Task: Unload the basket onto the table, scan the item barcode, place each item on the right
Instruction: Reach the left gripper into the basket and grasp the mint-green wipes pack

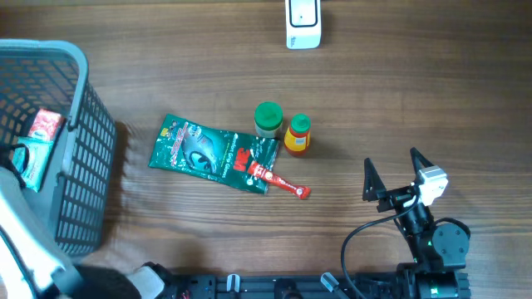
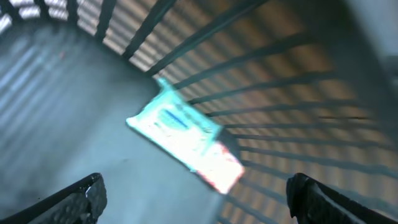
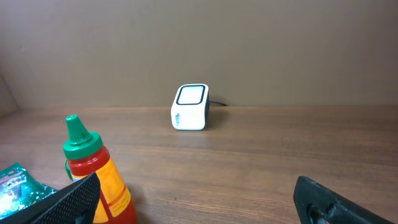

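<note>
top view of a wood table (image 1: 432,91) w/ two robot arms. the left gripper (image 2: 196,196) hung inside a grey basket (image 1: 90,158) at the table's left edge, jaws wide & holding nothing. just below it a white-green packet (image 2: 186,140) lay slanted on the basket floor by the slatted wall, apart from both fingers. the view was too blurred to find its barcode. the right gripper (image 1: 391,159) hung raised at front right, jaws also wide & empty, facing the white scanner (image 1: 302,23) at the far edge, prob. parked clear of it. mid-table lay a green pouch (image 1: 208,154), red sachet (image 1: 283,183), green-lid jar (image 1: 268,119) & yellow bottle (image 1: 298,134), well apart from the scanner, likely awaiting their turn.
</note>
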### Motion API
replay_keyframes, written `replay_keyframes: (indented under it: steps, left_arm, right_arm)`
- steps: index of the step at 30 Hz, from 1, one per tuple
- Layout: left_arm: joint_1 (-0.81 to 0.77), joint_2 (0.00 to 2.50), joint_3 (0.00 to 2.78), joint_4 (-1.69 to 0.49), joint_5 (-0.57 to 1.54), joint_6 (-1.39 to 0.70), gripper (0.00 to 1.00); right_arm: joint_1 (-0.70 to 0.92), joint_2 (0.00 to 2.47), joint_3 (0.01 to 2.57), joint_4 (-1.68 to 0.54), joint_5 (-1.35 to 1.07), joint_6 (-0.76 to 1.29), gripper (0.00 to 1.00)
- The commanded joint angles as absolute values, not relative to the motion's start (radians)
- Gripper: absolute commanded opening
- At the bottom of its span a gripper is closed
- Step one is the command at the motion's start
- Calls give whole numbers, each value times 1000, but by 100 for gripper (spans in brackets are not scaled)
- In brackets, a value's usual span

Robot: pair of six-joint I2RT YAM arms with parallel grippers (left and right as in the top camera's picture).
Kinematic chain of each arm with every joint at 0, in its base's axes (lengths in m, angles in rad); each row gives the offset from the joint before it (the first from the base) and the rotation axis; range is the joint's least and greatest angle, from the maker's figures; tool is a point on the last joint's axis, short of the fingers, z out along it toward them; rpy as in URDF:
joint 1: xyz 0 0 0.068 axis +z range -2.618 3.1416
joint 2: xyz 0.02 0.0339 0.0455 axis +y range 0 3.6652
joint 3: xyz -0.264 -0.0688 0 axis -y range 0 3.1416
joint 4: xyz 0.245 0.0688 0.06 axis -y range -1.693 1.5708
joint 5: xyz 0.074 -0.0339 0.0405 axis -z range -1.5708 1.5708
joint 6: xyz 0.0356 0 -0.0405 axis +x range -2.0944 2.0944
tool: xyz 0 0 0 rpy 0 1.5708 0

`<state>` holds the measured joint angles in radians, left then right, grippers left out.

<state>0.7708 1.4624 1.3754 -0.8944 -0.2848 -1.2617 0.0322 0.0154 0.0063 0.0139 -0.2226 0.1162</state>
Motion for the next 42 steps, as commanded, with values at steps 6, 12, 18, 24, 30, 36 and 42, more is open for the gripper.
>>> replay_keyframes:
  steps: [6, 12, 18, 24, 30, 36, 42]
  left_arm:
    - [794, 1709, 1373, -877, -202, -1273, 90]
    - [794, 1793, 1366, -820, -209, -1303, 85]
    - [794, 1832, 1340, -773, -210, -1351, 85]
    - [770, 1850, 1306, -723, -241, -1403, 71]
    - [737, 1850, 1227, -622, -286, -1404, 64]
    - [737, 1850, 1158, -604, -389, -1507, 64]
    - [737, 1866, 1118, -514, -395, -1508, 64]
  right_arm:
    - [36, 11, 5, 17, -206, 131, 100]
    - [36, 11, 5, 17, -206, 131, 100]
    - [36, 11, 5, 17, -206, 131, 100]
    - [36, 11, 5, 17, -206, 131, 100]
    - [36, 11, 5, 17, -206, 131, 100]
    - [36, 11, 5, 17, -206, 131, 100]
    - [36, 11, 5, 17, -206, 131, 100]
